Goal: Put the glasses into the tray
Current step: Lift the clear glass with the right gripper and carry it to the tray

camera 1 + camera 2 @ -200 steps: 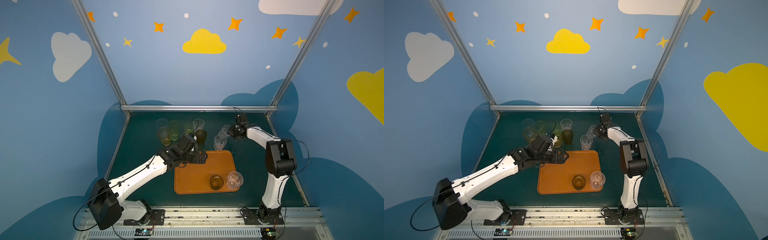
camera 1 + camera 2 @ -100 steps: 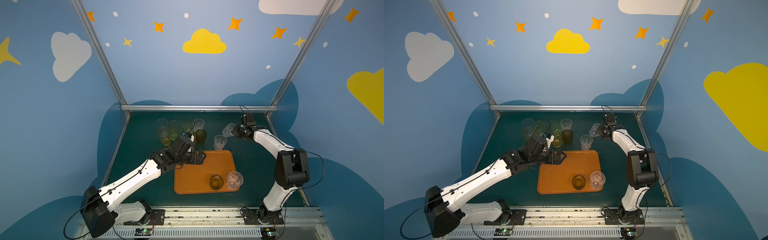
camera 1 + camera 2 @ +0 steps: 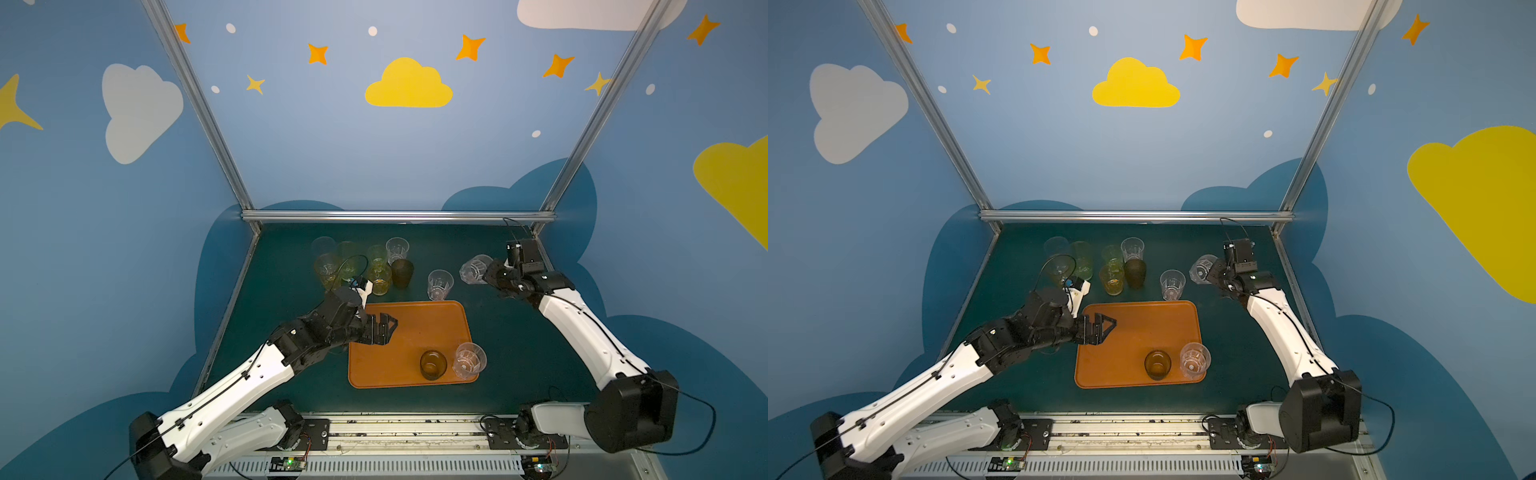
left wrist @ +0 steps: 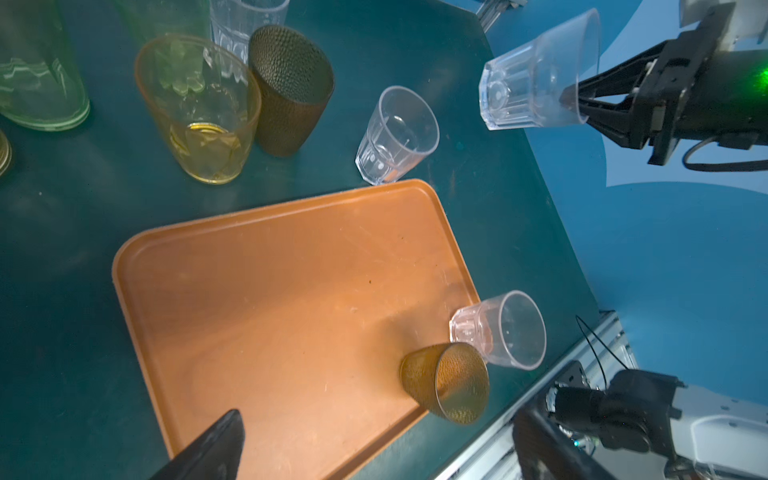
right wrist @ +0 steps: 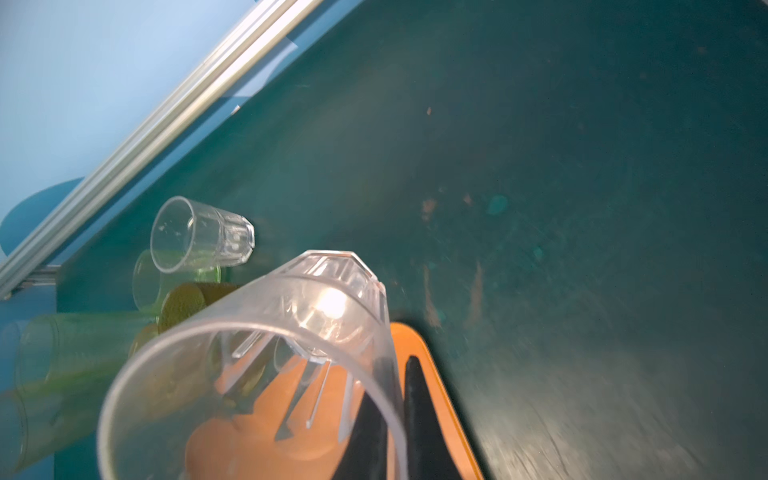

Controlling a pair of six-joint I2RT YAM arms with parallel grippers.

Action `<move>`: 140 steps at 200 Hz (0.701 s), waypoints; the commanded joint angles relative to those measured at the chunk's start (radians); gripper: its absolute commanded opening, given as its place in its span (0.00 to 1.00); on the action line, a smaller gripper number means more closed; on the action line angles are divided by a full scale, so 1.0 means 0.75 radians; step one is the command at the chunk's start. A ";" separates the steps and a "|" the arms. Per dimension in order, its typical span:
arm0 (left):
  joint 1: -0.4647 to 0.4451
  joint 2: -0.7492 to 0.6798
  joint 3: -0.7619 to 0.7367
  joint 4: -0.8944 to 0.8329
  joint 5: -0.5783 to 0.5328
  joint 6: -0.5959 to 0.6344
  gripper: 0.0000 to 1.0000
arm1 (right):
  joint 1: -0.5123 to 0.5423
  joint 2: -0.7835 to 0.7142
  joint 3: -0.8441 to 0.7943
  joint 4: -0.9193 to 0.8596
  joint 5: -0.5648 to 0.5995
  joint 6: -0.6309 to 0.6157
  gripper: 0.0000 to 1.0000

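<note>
The orange-brown tray (image 3: 399, 332) lies at the table's middle front. It holds a dark smoky-brown glass (image 3: 433, 364) and a clear faceted glass (image 3: 469, 360) at its near right corner. My right gripper (image 3: 487, 274) is shut on the rim of another clear faceted glass (image 3: 475, 269), held tilted in the air at the back right. In the right wrist view its fingers (image 5: 419, 415) pinch the wall of that glass (image 5: 291, 332). My left gripper (image 3: 385, 328) hovers open and empty over the tray's far left corner.
One clear glass (image 3: 439, 284) stands just beyond the tray's far edge. A cluster of yellow, green, clear and dark glasses (image 3: 380, 279) fills the back left. A metal rail (image 3: 395, 216) bounds the back, and blue walls close both sides.
The right gripper has carried its clear glass up and to the right, away from the glass beside the tray. The left gripper has drawn back left and toward the front.
</note>
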State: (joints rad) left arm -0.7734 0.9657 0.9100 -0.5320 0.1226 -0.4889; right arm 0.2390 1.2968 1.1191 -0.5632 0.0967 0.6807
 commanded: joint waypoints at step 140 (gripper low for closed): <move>0.009 -0.288 -0.177 -0.005 -0.027 -0.026 1.00 | 0.352 -0.062 0.009 -0.432 -0.014 -0.076 0.00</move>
State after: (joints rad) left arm -0.7723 0.7635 0.7830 -0.5575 0.1471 -0.5018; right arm 0.4557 1.2282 1.0901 -0.8314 0.0265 0.6411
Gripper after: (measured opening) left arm 0.998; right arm 0.060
